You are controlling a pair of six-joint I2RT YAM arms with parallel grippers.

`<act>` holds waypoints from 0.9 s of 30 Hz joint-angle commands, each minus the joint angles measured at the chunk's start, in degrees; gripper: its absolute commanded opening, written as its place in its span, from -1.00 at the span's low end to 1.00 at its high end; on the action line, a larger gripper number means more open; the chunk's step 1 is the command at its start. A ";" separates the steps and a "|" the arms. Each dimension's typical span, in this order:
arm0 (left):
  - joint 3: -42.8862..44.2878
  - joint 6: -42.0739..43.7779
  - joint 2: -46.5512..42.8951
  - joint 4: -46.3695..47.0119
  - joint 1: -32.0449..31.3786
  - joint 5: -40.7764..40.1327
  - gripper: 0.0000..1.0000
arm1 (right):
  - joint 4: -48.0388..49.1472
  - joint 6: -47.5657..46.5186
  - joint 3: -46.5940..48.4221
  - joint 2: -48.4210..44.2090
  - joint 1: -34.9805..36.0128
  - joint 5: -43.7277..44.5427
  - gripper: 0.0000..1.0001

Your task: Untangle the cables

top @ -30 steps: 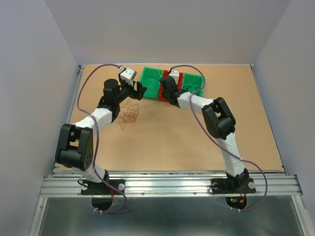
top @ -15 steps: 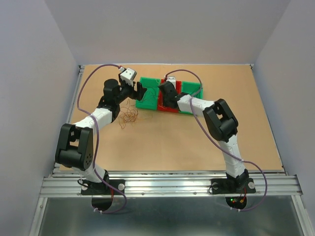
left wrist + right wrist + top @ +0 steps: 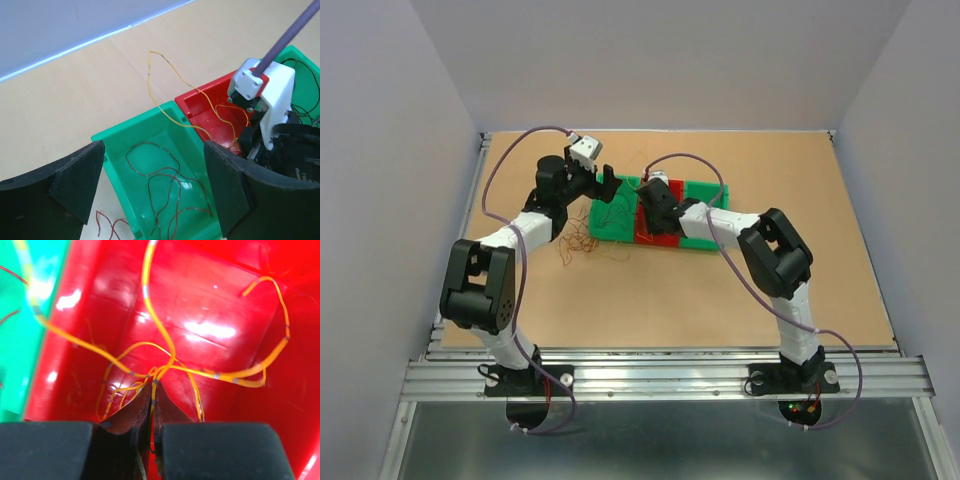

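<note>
Three small moulded plastic bins, glossy and square-walled, sit touching in a row on the tan wood-grain surface (image 3: 720,290): a green bin (image 3: 132,129), a red bin (image 3: 210,300) in the middle, and a second green bin (image 3: 295,54) on its far side. The cables are hair-thin, kinked wires. Orange-yellow strands (image 3: 160,326) lie in the red bin, with one long loop arching up over the rim shared with the first green bin. Red strands (image 3: 162,180) curl on the first green bin's floor, and dark strands (image 3: 312,85) loop in the second. A loose clump (image 3: 582,243) lies on the surface just beside the first green bin. The left tool (image 3: 152,167) hangs over the first green bin with its matte black fingers spread wide and nothing between them. The right tool (image 3: 151,392) reaches down into the red bin, its tips pressed together and pinching the orange-yellow strands. Its white wrist housing and purple cable (image 3: 290,35) block part of the red bin from the left wrist view.
</note>
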 commanded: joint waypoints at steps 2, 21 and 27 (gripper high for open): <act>7.42 -0.18 4.51 -2.10 -0.02 1.44 0.88 | -2.97 -0.52 -3.46 -4.43 0.54 -0.73 -0.84; 38.29 -2.03 25.97 -24.61 -2.12 11.55 0.43 | -1.03 -0.96 -6.45 -6.37 0.71 -0.46 -0.86; 36.01 0.78 24.57 -24.97 -3.18 13.57 -1.00 | -0.16 -1.14 -6.89 -6.38 0.80 -0.73 -0.89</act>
